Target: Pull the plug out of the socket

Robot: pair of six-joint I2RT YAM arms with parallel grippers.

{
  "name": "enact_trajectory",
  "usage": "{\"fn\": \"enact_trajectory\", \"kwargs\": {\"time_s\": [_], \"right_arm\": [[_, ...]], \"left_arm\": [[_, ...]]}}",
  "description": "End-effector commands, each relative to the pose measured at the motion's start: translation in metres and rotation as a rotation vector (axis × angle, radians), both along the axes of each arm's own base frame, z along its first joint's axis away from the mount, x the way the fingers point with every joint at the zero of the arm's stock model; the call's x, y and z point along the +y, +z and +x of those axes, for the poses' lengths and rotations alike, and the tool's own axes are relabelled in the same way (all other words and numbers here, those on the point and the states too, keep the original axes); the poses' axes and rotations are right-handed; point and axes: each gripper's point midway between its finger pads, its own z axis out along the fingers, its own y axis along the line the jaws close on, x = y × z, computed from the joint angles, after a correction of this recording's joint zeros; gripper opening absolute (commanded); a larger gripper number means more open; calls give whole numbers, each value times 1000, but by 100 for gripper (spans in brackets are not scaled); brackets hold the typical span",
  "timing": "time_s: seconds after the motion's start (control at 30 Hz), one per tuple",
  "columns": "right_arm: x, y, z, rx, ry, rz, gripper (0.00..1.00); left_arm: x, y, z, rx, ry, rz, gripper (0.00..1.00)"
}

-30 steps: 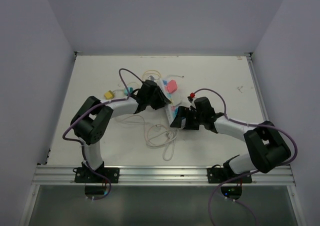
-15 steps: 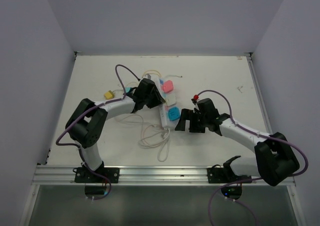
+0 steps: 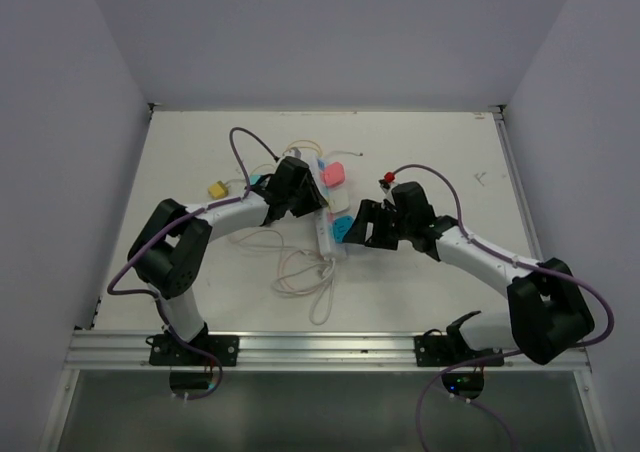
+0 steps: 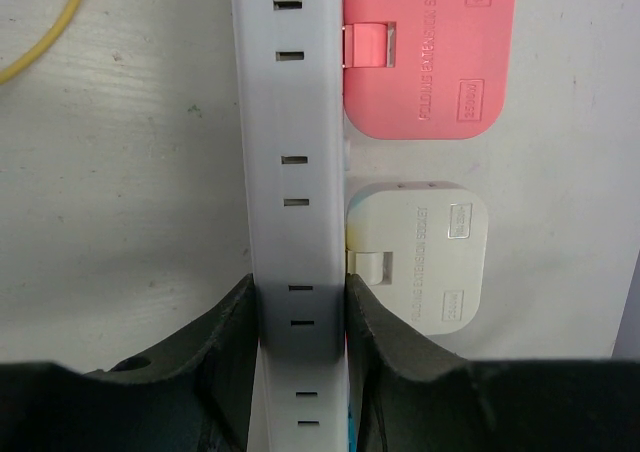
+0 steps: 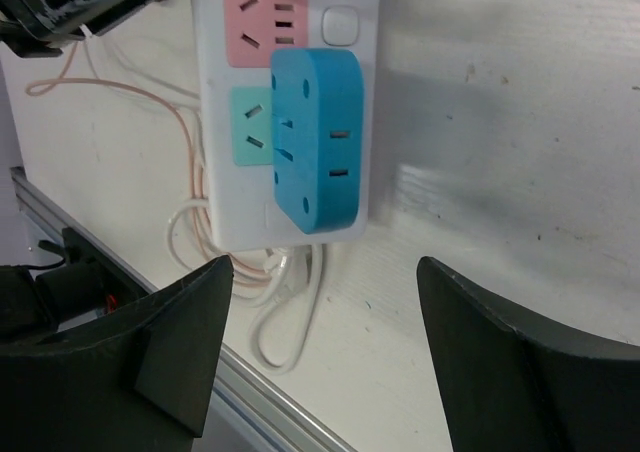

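The socket, a long white power strip (image 3: 325, 240), lies mid-table. My left gripper (image 3: 305, 200) is shut on its narrow body; in the left wrist view both fingers (image 4: 215, 357) pinch the strip's slotted side (image 4: 295, 172) just below a cream plug (image 4: 415, 272) and a pink plug (image 4: 428, 52). A blue plug (image 5: 317, 137) sits in the strip's near end (image 5: 225, 212), beside pink (image 5: 262, 27) and green (image 5: 250, 124) outlet faces. It also shows in the top view (image 3: 343, 229). My right gripper (image 5: 325, 357) is wide open and empty, its fingers short of the blue plug.
The strip's thin white cord (image 3: 310, 277) coils toward the metal front rail (image 3: 320, 347). A yellow piece (image 3: 217, 189) and a teal piece (image 3: 256, 181) lie at the left. A yellow cable (image 4: 40, 32) curves nearby. Walls stand on three sides.
The strip has swung a little with my left gripper, and the cord coil has slid with it. My right gripper drew back, then moved up beside the blue plug, still open.
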Motion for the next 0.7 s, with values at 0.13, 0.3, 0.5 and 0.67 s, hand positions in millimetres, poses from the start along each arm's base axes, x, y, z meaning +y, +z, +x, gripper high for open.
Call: {"fn": "enact_trajectory", "kwargs": {"time_s": [0.13, 0.3, 0.5, 0.67], "right_arm": [[28, 21, 27, -46, 15, 118, 73], [33, 15, 37, -61, 26, 113, 65], [41, 10, 43, -80, 63, 127, 58], [48, 11, 47, -96, 87, 157, 49]], "left_arm": [[5, 15, 5, -58, -3, -7, 0], [9, 15, 4, -54, 3, -27, 0], [13, 15, 2, -51, 3, -29, 0], [16, 10, 1, -40, 13, -28, 0]]}}
